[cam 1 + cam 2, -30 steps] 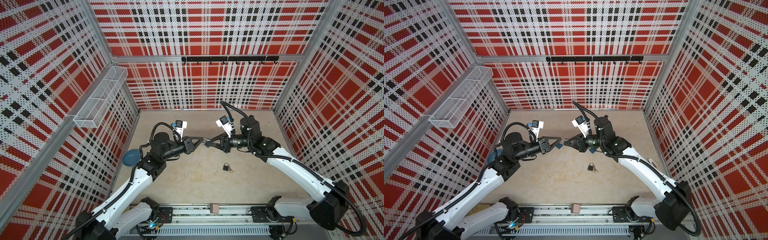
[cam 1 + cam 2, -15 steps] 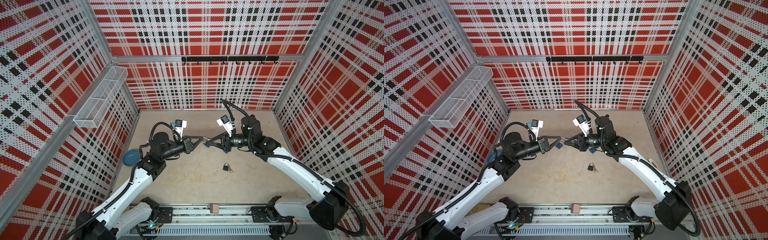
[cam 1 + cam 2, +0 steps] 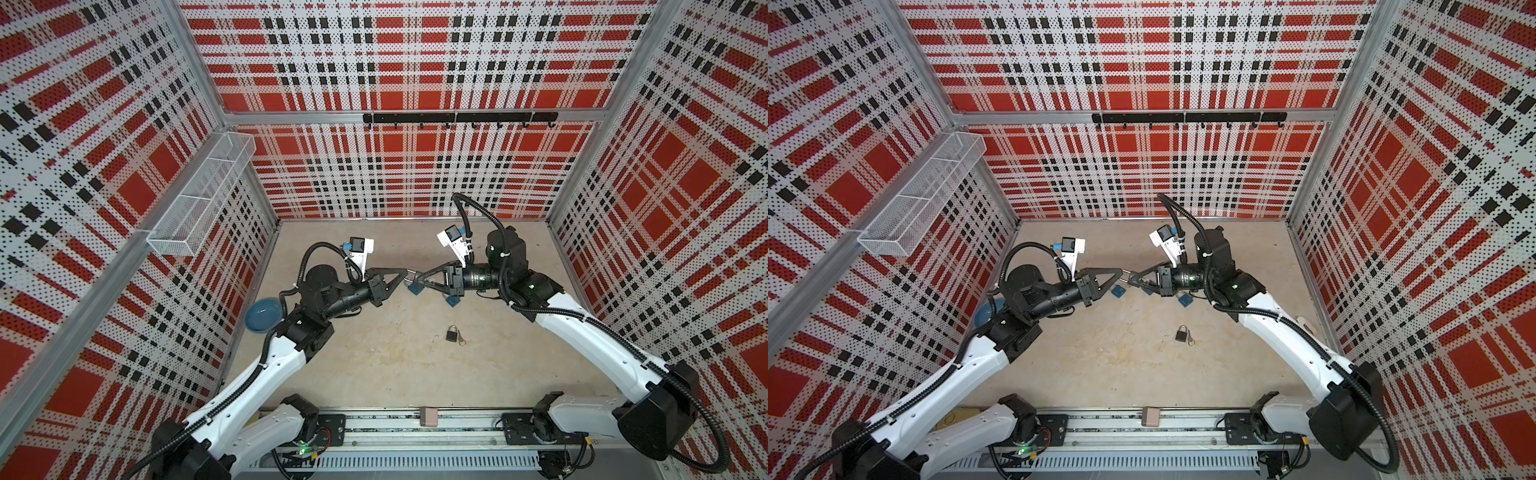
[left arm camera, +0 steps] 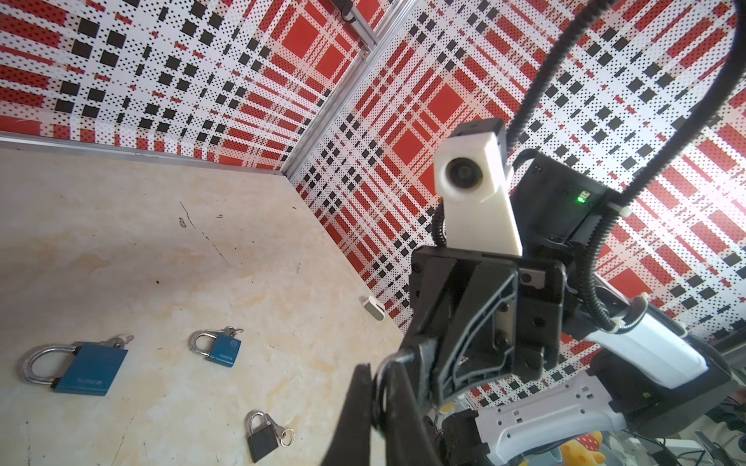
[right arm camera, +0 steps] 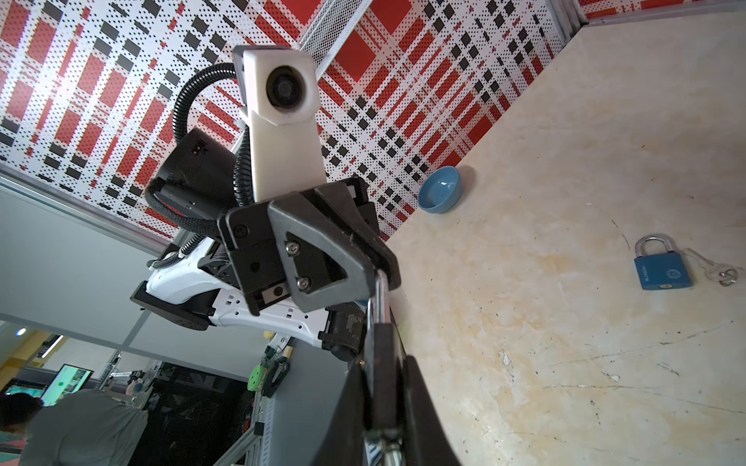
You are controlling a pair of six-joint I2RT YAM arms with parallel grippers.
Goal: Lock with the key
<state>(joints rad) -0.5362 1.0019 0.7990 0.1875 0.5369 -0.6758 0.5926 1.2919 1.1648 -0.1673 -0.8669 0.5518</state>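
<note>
In both top views your left gripper and right gripper meet tip to tip above the table, a little behind its middle. The lock hangs in the air between them. A blue padlock lies under the tips and a second blue padlock under the right wrist. In a top view a third blue padlock shows below the left tip. A black padlock lies nearer the front, well apart from both arms. Your widest open room is the front half of the table, up to the rail. The bowl sits at the left wall's foot, just beside the left elbow.

In the left wrist view your left jaws stand narrow, pinched on the thin bright shackle. The right gripper's tip meets it there. The table is open toward the back corner. A small white piece lies at the wall's foot.

In the right wrist view your right jaws are narrow around the lock's dark body. The chrome shackle runs from it straight into the left gripper's closed tip. Silver parts show between the fingers at the frame's edge, but you cannot tell what they are. The third blue padlock lies well apart, with bare table around it.
</note>
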